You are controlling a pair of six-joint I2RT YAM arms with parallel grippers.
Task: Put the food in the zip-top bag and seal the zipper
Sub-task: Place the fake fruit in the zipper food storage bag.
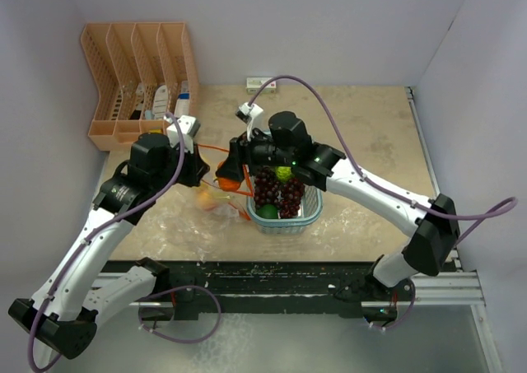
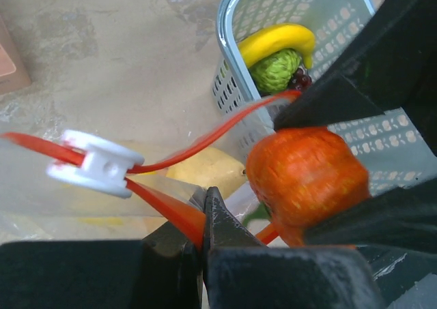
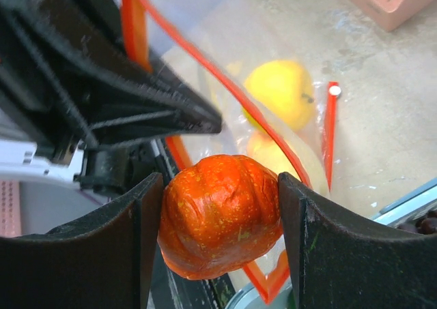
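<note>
My right gripper is shut on a small orange pumpkin-like piece and holds it over the open mouth of the zip-top bag; it also shows in the top view. My left gripper is shut on the orange-red zipper strip and holds the mouth edge up. A white slider sits on the strip. Inside the bag lie a yellow round fruit and a peach-like fruit. The dark red grape bunch is in the basket.
The light blue mesh basket stands right of the bag, with a banana and a green fruit inside. A pink-orange organizer stands at the back left. A small white-green box lies by the back wall.
</note>
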